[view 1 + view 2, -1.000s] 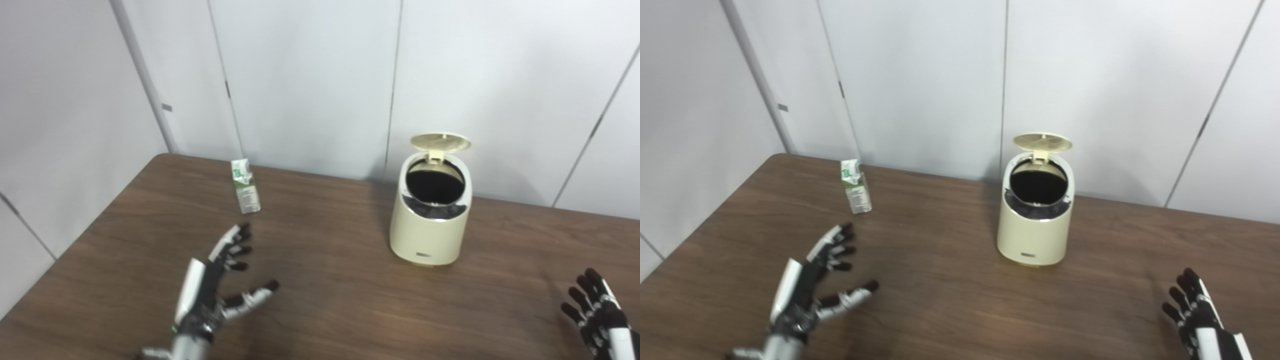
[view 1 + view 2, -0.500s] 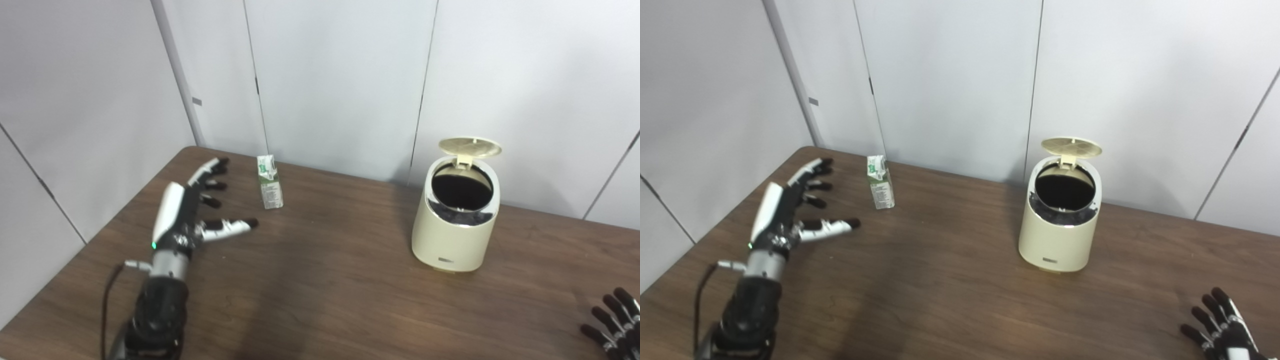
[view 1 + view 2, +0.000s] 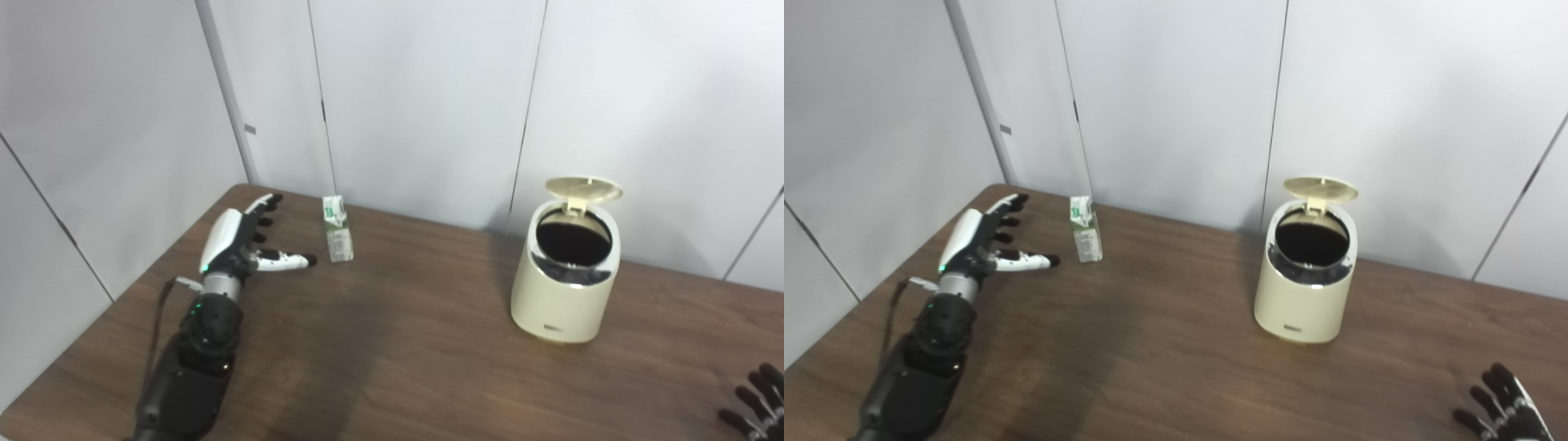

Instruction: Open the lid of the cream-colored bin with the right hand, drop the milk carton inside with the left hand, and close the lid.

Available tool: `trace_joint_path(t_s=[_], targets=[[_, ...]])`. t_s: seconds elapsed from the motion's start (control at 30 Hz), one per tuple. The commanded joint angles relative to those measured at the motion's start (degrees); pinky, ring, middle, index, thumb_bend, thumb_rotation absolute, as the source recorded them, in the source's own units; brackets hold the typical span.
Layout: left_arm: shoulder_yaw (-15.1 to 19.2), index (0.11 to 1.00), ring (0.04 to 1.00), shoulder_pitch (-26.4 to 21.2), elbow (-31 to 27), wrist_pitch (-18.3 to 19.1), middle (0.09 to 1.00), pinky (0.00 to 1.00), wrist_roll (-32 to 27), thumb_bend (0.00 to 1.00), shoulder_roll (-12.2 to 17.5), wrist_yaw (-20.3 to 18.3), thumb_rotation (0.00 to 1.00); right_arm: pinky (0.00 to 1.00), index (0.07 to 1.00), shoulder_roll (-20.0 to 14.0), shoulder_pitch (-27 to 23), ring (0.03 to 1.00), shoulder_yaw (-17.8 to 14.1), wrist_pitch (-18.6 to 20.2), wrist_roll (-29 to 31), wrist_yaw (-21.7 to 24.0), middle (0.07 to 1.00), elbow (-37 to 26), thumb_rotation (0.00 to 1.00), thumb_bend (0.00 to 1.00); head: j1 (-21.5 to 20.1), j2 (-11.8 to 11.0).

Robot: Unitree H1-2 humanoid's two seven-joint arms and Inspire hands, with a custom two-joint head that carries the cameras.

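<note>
Left hand (image 3: 236, 242) splayed beside carton (image 3: 337, 228)
Carton upright, just right of its thumb; right hand (image 3: 1500, 413) (fingers apart) far off.

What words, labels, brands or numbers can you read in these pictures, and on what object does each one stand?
None can be read.
Milk carton: green and white print with lines of small text, too blurred to read.
Cream-colored bin: a small dark label low on its front, too small to read.
</note>
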Motion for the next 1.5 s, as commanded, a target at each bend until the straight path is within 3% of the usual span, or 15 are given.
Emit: trace_joint_path(t_s=[0.0,0.13,0.3,0.37,0.7,1.03,1.47], targets=[[-0.92,0.965,0.865,-5.28,0.06,0.44,0.930,0.73,-0.18,0.96,3.10,-1.53,0.19,0.81,0.912,-0.20,-1.00,0.910,-0.06,-1.11,0.22,0.42,0.933,-0.89,0.87,0.74,-0.04,0.03],[-2.64,0.971,0.881,-8.75,2.76,3.10,0.939,0.77,-1.05,1.00,3.17,-2.87,0.21,0.81,0.910,-0.02,-0.90,0.910,-0.10,-0.71,0.13,0.15,0.923,-1.06,0.87,0.72,-0.03,0.07],[-3.34,0.964,0.874,-11.59,5.19,5.75,0.945,0.72,-2.89,1.00,1.80,-3.91,0.19,0.78,0.897,-0.07,-0.65,0.894,0.05,-0.46,-0.87,-0.33,0.904,-1.47,0.87,0.74,-0.19,0.16],[-3.08,0.967,0.906,-12.62,6.27,6.77,0.955,0.78,-4.74,0.99,1.41,-4.57,0.18,0.78,0.888,-0.13,-0.66,0.891,0.19,-0.44,-1.23,-0.40,0.900,-1.37,0.88,0.74,-0.65,0.12],[-6.39,0.961,0.845,-16.93,11.58,7.70,0.912,0.73,-6.14,0.97,2.57,-6.40,0.18,0.81,0.891,-0.17,-0.68,0.893,0.26,-2.03,-1.73,-0.19,0.901,-1.17,0.91,0.70,-1.63,-0.53],[-9.03,0.954,0.826,-18.32,13.73,5.87,0.902,0.73,-6.12,0.93,4.46,-6.77,0.11,0.80,0.871,0.64,-1.02,0.885,0.14,-1.24,-2.37,-0.94,0.882,-0.98,0.92,0.67,-2.00,-1.12],[-8.65,0.897,0.769,-19.28,16.60,1.28,0.841,0.68,-6.36,0.90,5.02,-4.85,0.03,0.85,0.867,1.21,-1.09,0.905,0.49,-1.10,-3.61,-1.45,0.877,-0.44,0.94,0.71,-2.39,-1.21]])
